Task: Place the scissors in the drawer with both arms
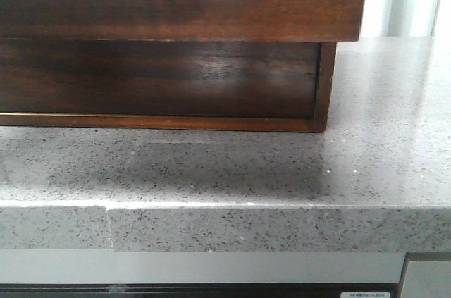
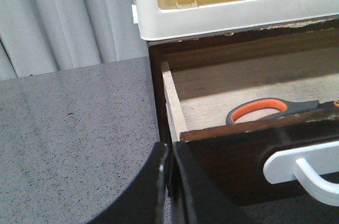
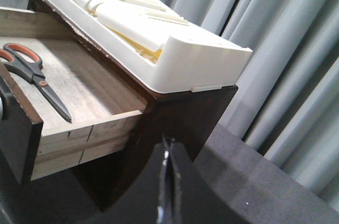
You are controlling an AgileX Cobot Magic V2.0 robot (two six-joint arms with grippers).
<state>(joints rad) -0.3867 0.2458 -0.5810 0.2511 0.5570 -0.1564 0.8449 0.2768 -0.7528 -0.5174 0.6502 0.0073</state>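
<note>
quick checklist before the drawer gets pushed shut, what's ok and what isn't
1. Scissors inside the drawer: ok, they lie flat on its wooden floor.
2. Nothing sticking over the drawer front: ok in the left wrist view, the orange-lined loop sits behind the front panel.
3. Left hand free: ok, fingers closed with nothing between them, beside the drawer's corner.
4. Right hand free: ok, closed and empty, off the cabinet's side.
5. Drawer handle reachable: ok, the white handle is unobstructed.
6. White tray on top clear of the drawer's path: ok, it rests on the cabinet top.
</note>
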